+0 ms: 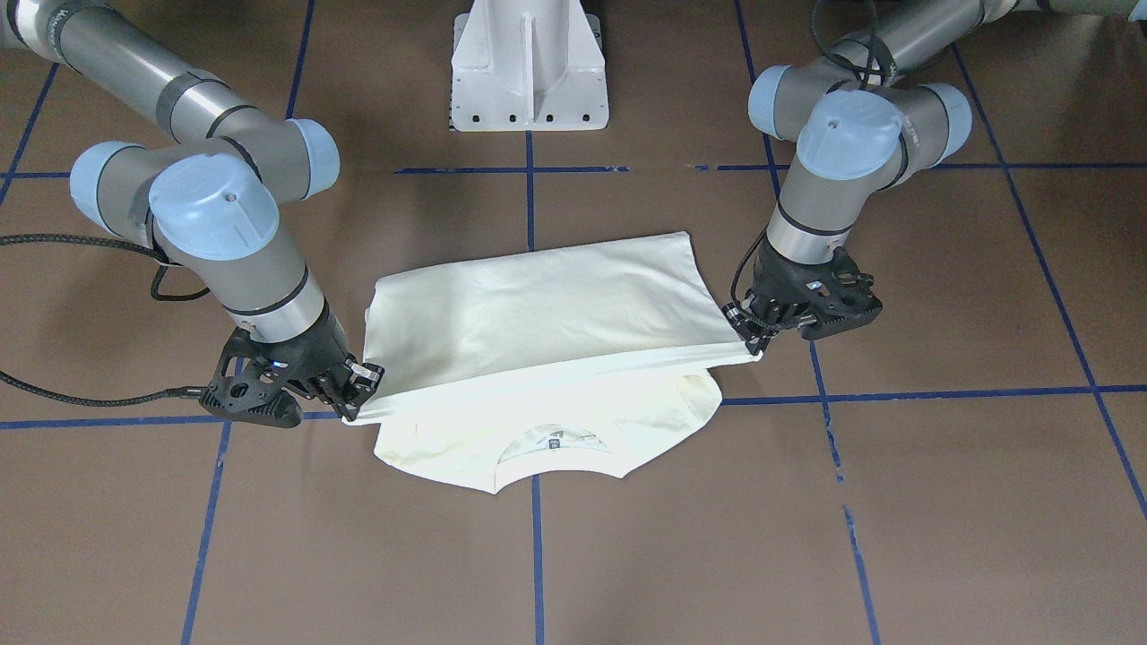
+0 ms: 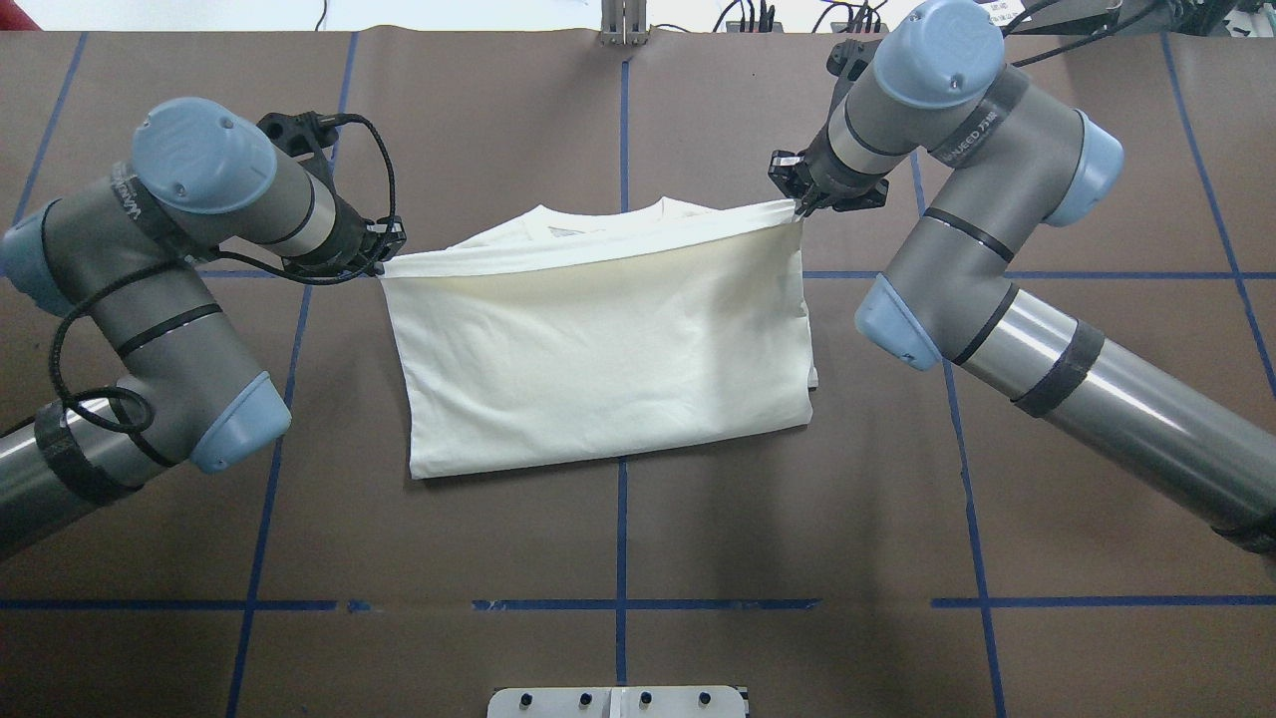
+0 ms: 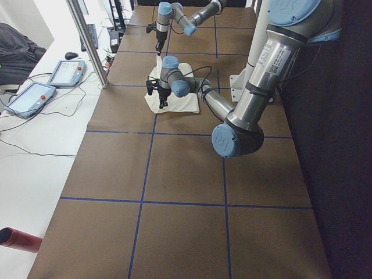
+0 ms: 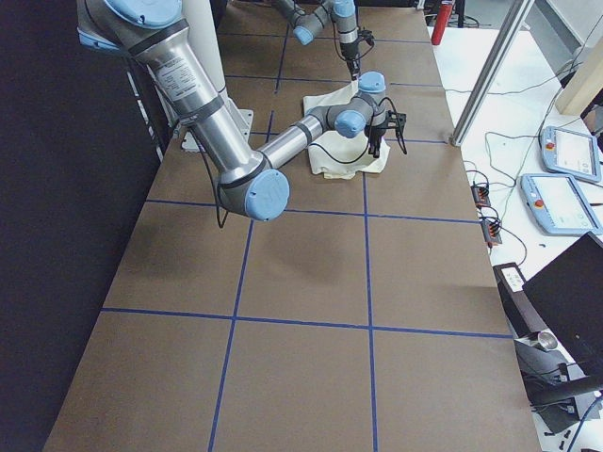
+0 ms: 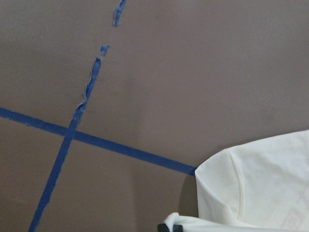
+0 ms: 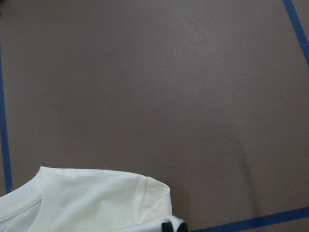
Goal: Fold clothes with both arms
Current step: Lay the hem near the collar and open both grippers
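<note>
The cream-white shirt [image 2: 598,349] lies in the middle of the table, its plain side up and the print hidden. Its ribbed neckline [image 1: 556,443] is at the side far from the robot. The shirt's near half is doubled over towards the neckline. My left gripper [image 2: 384,254] is shut on the left corner of the raised edge; it is on the right in the front view [image 1: 757,349]. My right gripper [image 2: 797,204] is shut on the right corner; it is on the left in the front view [image 1: 354,410]. The edge is stretched taut between them, a little above the table.
The brown table cover is marked with blue tape lines [image 2: 620,538]. The white pedestal base [image 1: 529,67] stands at the robot's side of the table. Control tablets [image 3: 40,90] and cables lie beyond the table's far edge.
</note>
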